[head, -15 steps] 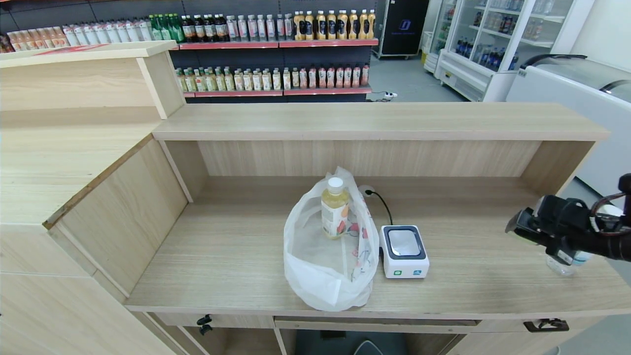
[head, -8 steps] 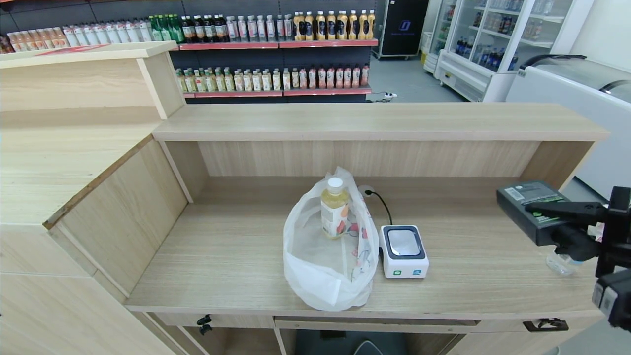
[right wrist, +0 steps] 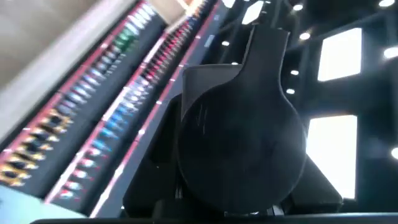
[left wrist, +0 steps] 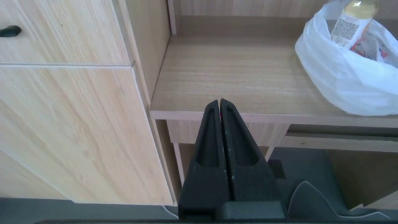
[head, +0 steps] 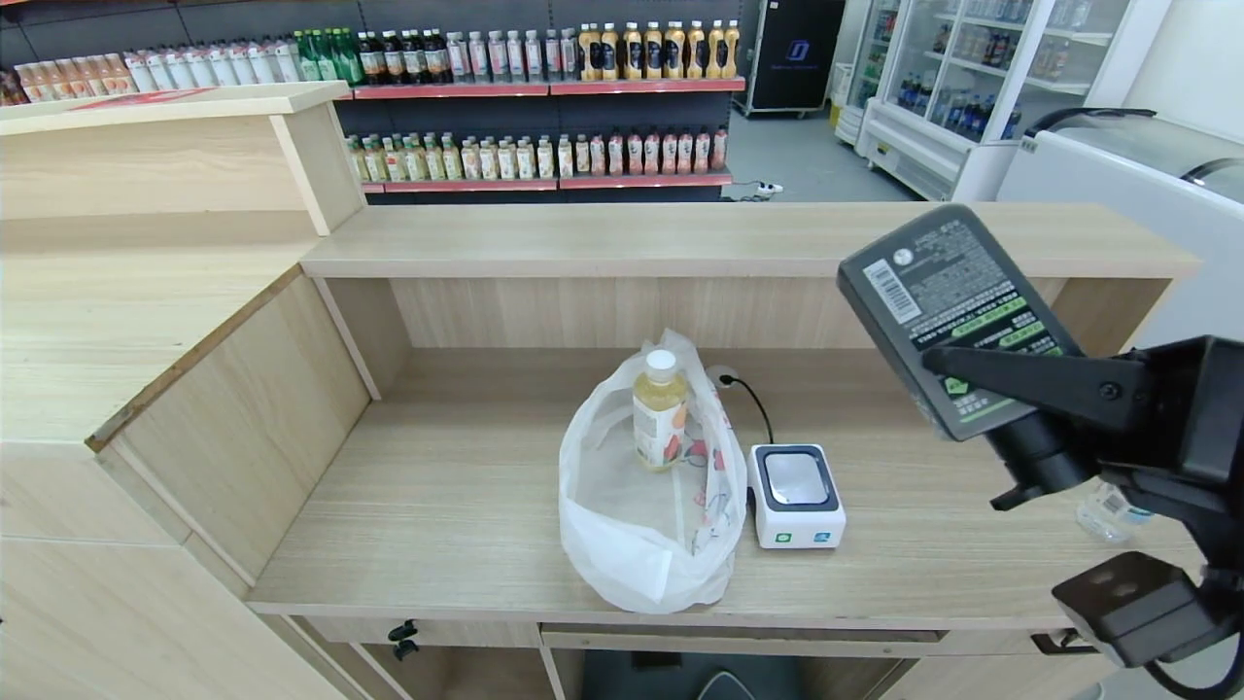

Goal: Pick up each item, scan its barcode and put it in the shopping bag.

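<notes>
Above the worktop's (head: 466, 506) right end, the right gripper (head: 948, 374) has its jaws clamped on a dark flat box (head: 933, 287) by its lower end, likely stiff and light, barcode left clear, while the left gripper (left wrist: 220, 107) has its jaws together.

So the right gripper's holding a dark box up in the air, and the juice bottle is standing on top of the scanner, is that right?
Not quite. The right gripper does hold the dark box up, but the juice bottle stands inside the shopping bag, beside the scanner, as the head view shows.
</notes>
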### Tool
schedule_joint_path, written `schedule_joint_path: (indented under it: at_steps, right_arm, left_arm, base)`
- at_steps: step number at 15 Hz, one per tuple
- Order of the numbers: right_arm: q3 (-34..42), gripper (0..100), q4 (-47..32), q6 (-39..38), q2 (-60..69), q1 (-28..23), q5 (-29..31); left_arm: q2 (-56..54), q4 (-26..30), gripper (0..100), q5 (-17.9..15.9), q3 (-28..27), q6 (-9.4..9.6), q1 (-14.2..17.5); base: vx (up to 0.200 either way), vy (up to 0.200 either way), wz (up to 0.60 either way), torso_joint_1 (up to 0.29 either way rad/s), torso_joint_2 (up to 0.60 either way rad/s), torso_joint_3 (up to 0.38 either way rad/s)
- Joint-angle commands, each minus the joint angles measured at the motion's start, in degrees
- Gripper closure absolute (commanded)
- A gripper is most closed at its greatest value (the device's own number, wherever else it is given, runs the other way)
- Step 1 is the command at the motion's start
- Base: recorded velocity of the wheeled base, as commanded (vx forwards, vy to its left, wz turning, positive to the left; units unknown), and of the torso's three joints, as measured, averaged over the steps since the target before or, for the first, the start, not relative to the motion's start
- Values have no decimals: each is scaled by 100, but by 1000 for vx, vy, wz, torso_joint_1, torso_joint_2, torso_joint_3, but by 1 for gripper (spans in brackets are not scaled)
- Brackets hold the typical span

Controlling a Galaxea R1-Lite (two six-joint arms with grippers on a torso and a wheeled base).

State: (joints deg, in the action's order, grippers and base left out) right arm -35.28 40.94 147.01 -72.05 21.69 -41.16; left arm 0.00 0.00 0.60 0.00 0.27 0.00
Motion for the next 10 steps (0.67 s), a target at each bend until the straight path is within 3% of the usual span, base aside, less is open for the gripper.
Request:
schedule_joint_path:
  at_steps: [1,10]
  right_arm:
    - [-5,100,152,-14,-275,371,11]
    - [153,100,160,232,-389,1795,2]
  left_arm:
    - [0,0,100,2,0,0,0]
    - [0,0,100,2,0,0,0]
  base:
    - [0,0,0,0,0,0]
    - [0,0,0,0,0,0]
